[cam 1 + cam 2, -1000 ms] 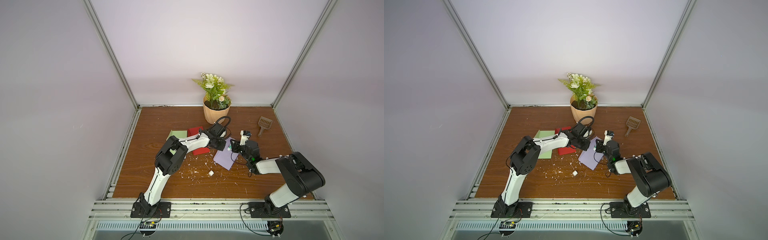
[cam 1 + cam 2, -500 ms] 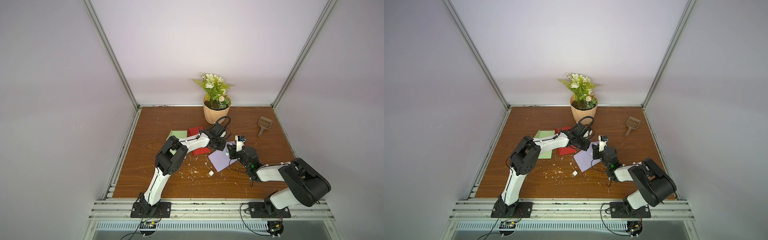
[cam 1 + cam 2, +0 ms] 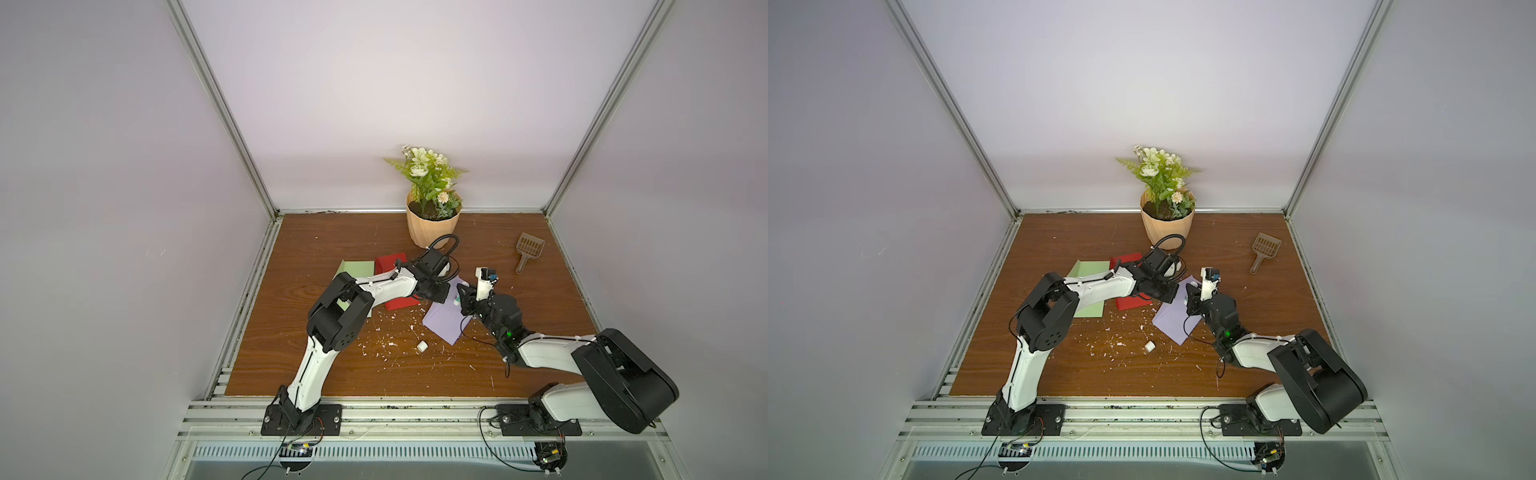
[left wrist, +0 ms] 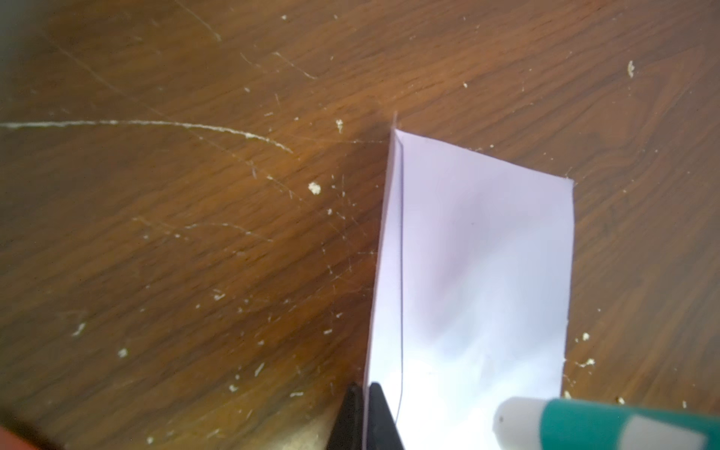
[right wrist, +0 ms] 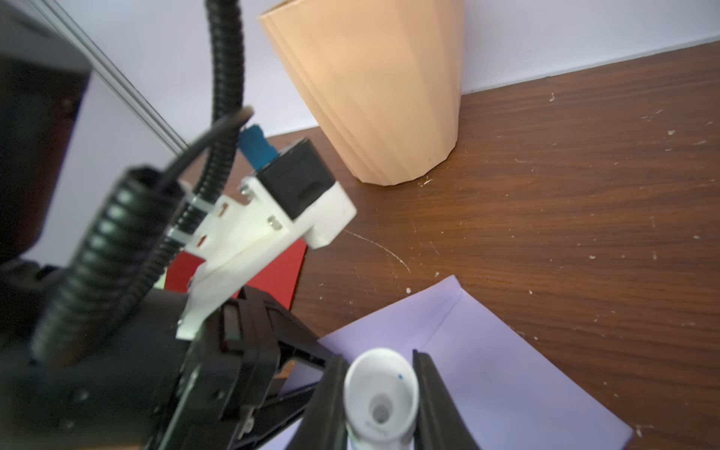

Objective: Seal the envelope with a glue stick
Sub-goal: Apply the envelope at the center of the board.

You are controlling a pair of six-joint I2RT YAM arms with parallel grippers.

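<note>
Now | left jaws pinching envelope (image 3: 442,326), arm (image 3: 390,286) stretched low | right jaws clamping glue stick (image 5: 380,389)

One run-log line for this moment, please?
left gripper: jaws pinch lavender envelope edge | right gripper: jaws grip glue stick | glue stick tip over envelope

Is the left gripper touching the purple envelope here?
Touching. In the left wrist view the left gripper has its jaws pinched on the edge of the purple envelope, at its raised flap.
</note>
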